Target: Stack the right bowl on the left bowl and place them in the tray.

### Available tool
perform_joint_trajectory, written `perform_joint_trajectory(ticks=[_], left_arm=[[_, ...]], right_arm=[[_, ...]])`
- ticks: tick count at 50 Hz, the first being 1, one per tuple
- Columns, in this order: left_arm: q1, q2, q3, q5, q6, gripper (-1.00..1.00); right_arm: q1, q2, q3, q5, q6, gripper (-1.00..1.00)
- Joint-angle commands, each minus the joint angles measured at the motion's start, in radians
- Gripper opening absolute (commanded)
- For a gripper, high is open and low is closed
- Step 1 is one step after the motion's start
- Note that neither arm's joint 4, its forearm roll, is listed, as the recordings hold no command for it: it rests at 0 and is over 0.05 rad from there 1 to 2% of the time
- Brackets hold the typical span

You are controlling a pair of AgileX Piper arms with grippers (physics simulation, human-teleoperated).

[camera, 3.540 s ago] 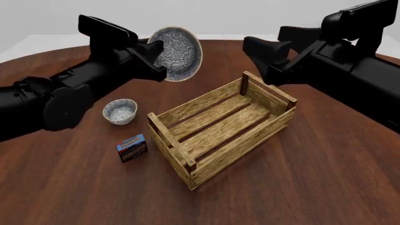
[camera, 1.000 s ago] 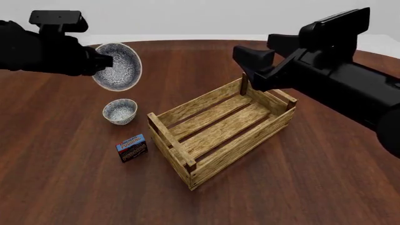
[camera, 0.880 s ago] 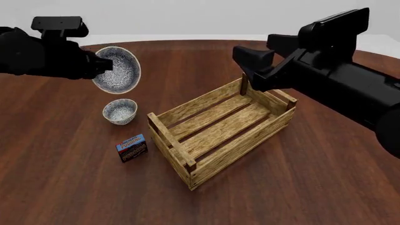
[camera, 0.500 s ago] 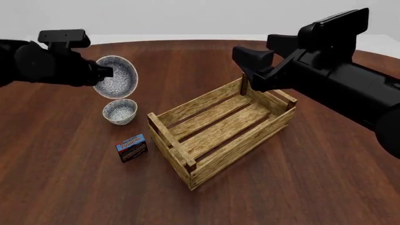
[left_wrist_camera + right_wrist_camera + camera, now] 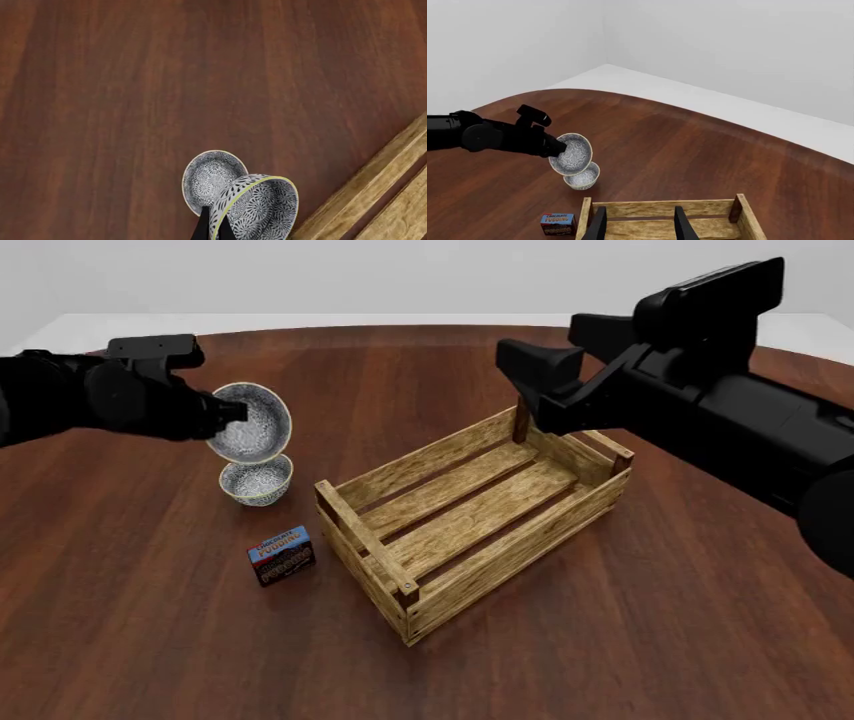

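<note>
Lowering toward the table at the far left of the front view, the left gripper (image 5: 230, 412) has its fingers pinched on the rim of the right bowl (image 5: 251, 422), which it carries tilted on edge with the hollow facing the crate side. Over the last few seconds this bowl has come down and leftward from high over the middle of the table, and it now hangs just above the left bowl (image 5: 256, 481), their rims overlapping in the front view; I cannot tell whether they touch yet. The left wrist view agrees: the held bowl's lip sits clamped between two dark fingertips with the other bowl (image 5: 213, 175) directly beyond it. So the stacking step looks nearly done; in my judgement the carried bowl must still be levelled before release, or it could land skewed and tip out.

Just in front of the resting bowl lies a small blue-and-red box (image 5: 282, 555), untouched. Further right, the tray (image 5: 400, 585) sits at an angle mid-table, holding neither bowl. Above its far corner the right gripper (image 5: 639, 223) hovers, unmoved over the past second, its two fingers spread with nothing between them. Moving the stacked pair into the tray remains.
</note>
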Motion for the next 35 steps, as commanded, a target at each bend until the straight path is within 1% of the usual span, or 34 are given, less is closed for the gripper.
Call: perform_joint_trajectory(ticks=[1,2,3,9,13,15,24,35], left_arm=[[0.022,0.078,-0.009,-0.049,0.008,-1.0],[0.022,0.084,-0.006,-0.055,0.005,-1.0],[0.021,0.085,-0.024,-0.034,0.005,-1.0],[0.022,0.108,-0.021,-0.049,0.006,-1.0],[0.029,0.134,-0.001,-0.087,0.008,-1.0],[0.035,0.136,-0.023,-0.064,0.01,-1.0],[0.045,0.177,-0.044,-0.075,0.007,-1.0],[0.052,0.215,-0.047,-0.093,0.009,-1.0]], right_arm=[[-0.004,-0.005,-0.001,0.003,0.0,1.0],[-0.004,-0.005,-0.001,0.003,0.001,1.0],[-0.004,-0.005,-0.001,0.003,0.001,1.0],[-0.003,-0.002,-0.001,0.001,0.001,1.0],[-0.003,0.0,-0.002,0.001,0.0,1.0],[-0.003,-0.001,-0.002,0.001,0.0,1.0],[-0.003,0.003,-0.003,0.0,-0.003,1.0],[-0.003,0.004,-0.002,-0.001,-0.003,1.0]])
